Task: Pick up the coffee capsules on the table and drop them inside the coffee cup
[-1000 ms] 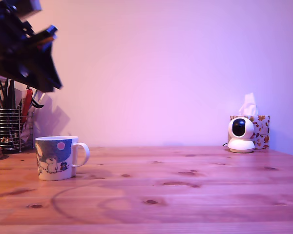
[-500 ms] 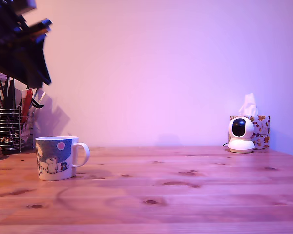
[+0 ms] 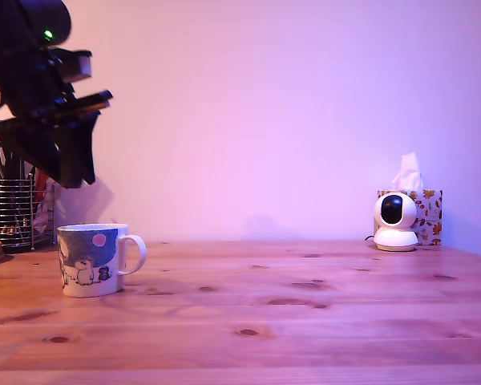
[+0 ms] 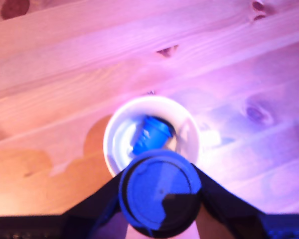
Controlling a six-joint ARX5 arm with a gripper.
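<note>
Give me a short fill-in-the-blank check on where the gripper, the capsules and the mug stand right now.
1. The black gripper is shut on a ____ coffee capsule with a wide flat rim.
2. The gripper hangs directly ____ the white ceramic coffee cup.
3. Another blue capsule already lies ____ the cup.
4. In the exterior view, the white round camera stands on the wooden table at the view's ____.

Missing words: blue; above; inside; right
</note>
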